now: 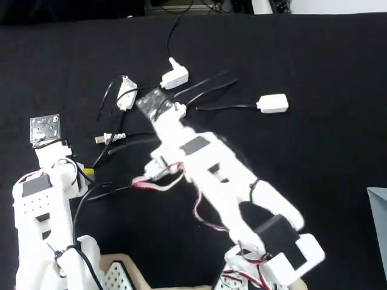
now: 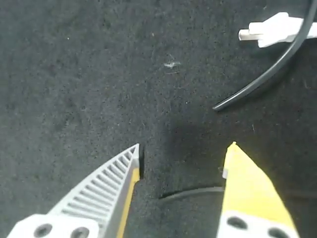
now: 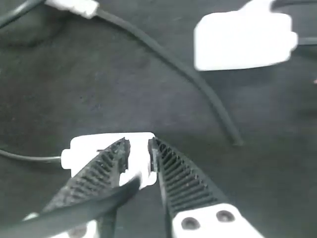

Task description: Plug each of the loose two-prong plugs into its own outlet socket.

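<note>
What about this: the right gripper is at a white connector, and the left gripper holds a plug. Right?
Not quite. The left gripper holds nothing: the left wrist view shows it open over bare cloth, the plug lying apart. The right gripper is indeed at a white connector.

white arms (image 1: pixel 205 163) with red, black cables (image 1: pixel 158 183); yellow-lined ribbed left hand (image 2: pixel 185 146)

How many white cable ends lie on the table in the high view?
4: two pieces by the right gripper, one piece farther right, a pronged plug near the left arm. The arms may hide more.
</note>
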